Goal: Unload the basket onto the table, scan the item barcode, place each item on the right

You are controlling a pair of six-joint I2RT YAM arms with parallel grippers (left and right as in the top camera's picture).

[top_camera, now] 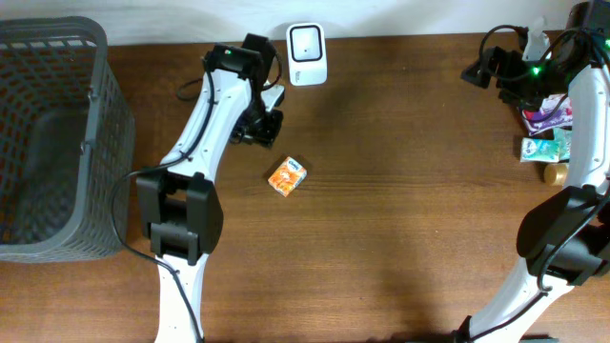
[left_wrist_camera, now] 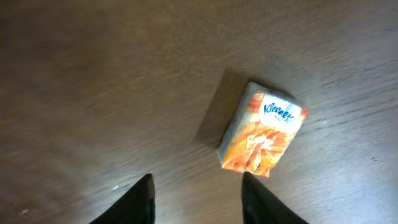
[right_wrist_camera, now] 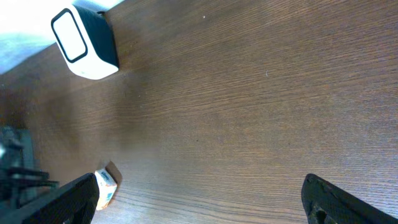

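Note:
A small orange Kleenex tissue pack (top_camera: 286, 176) lies flat on the brown table; the left wrist view shows it (left_wrist_camera: 262, 134) just ahead of the right-hand fingertip. My left gripper (left_wrist_camera: 198, 200) hovers above the table close to the pack's upper left (top_camera: 262, 127), open, with only bare wood between its fingers. The white barcode scanner (top_camera: 307, 54) stands at the table's back edge, and the right wrist view has it (right_wrist_camera: 84, 42) at top left. My right gripper (right_wrist_camera: 202, 199) is wide open and empty, far away at the back right (top_camera: 496, 67).
A large grey mesh basket (top_camera: 91, 95) fills the left side of the table. Several small packaged items (top_camera: 545, 129) sit by the right arm at the far right edge.

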